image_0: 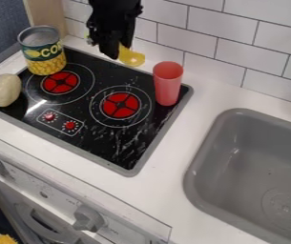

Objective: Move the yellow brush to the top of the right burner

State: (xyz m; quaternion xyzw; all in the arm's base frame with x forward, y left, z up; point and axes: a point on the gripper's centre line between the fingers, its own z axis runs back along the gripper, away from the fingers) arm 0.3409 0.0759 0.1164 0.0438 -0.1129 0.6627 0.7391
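Yellow brush (132, 57) is at the stove's (103, 148) far edge, below the gripper (113, 51); whether clamped, I cannot tell. Next, secure it and carry it nearward onto the right burner (120, 105).

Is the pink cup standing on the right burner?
No, the pink cup stands beside the right burner, near a corner of the stovetop.

Left of the gripper (118, 50), we see the can (43, 51) on the stove (103, 147), the toy food (5, 90) farther out; before it, the right burner (120, 105); rightward, the cup (167, 84) on the stove, then the sink (243, 167).
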